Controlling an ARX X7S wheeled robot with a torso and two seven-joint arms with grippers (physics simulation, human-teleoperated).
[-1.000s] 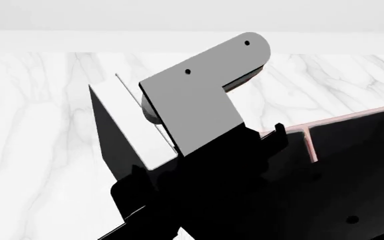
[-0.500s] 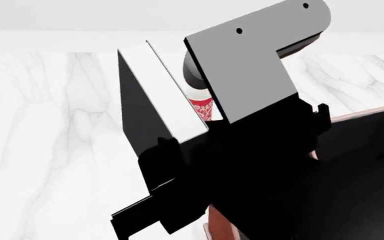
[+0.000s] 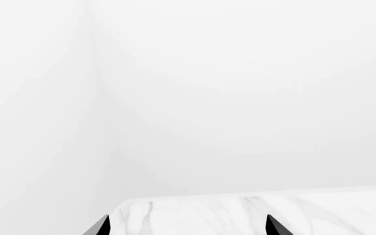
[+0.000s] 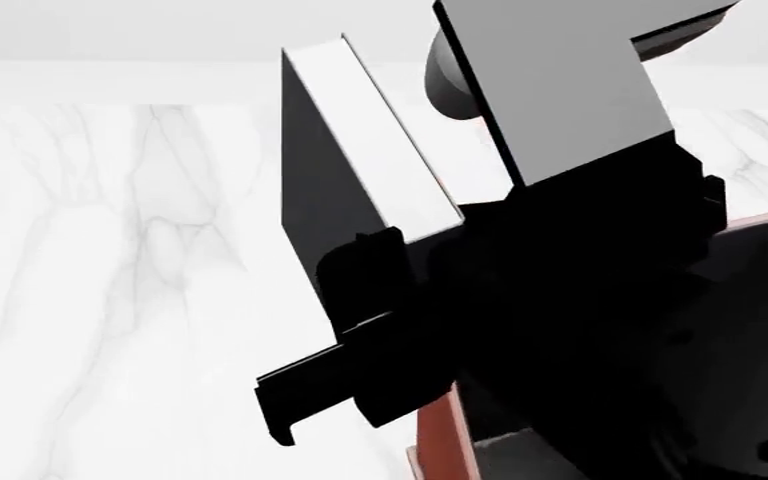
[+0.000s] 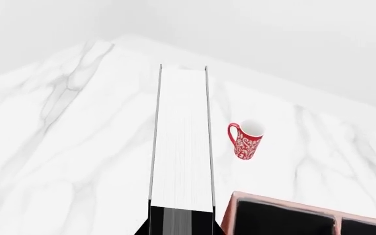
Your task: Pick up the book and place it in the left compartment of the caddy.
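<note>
The right hand [image 4: 398, 330] is clamped on the book [image 4: 324, 190], gripping its lower end, and holds it above the marble tabletop [image 4: 104, 280], tilted, white page edges up. In the right wrist view the book [image 5: 181, 137] stands out from the hand, with the red mug [image 5: 246, 139] on the tabletop beyond it and the caddy [image 5: 230, 213] just beside its held end. The left hand [image 3: 184, 230] shows only two dark fingertips [image 3: 274, 226], set wide apart, nothing between them.
</note>
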